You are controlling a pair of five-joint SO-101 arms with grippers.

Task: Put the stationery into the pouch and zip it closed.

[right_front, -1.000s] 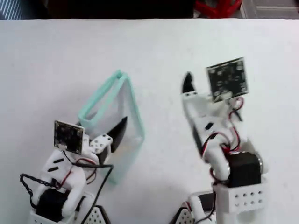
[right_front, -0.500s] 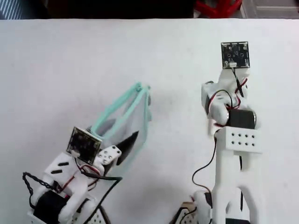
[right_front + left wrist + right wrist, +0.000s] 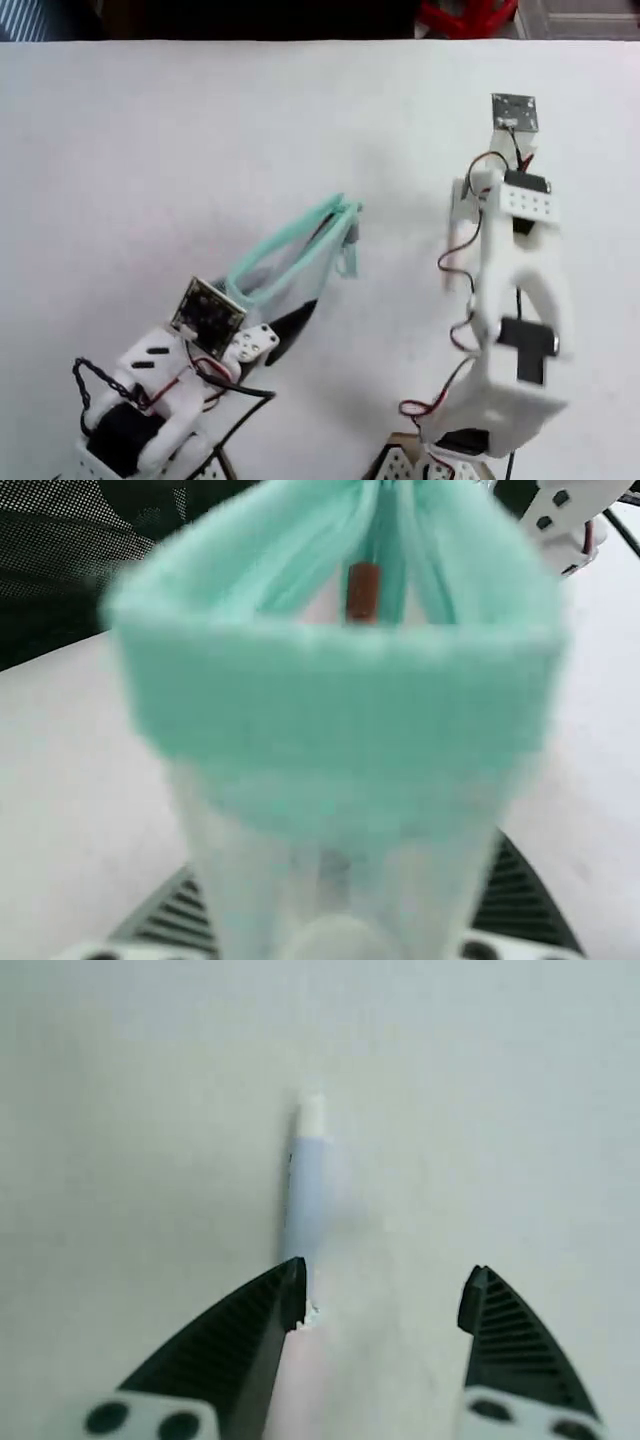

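Premises: a robotics lab or hobby workbench; which of the two cannot be told. Evidence: two white plastic arms, the left arm (image 3: 150,400) and the right arm (image 3: 510,300), carry loose red and black wiring (image 3: 455,270) and a bare camera circuit board (image 3: 514,112) at the wrist. Both stand on a plain white table (image 3: 200,120). Past its far edge, ahead of the right gripper (image 3: 385,1290), a red frame (image 3: 465,15) stands against a dark room. Ahead of the left arm there is black mesh (image 3: 60,550).
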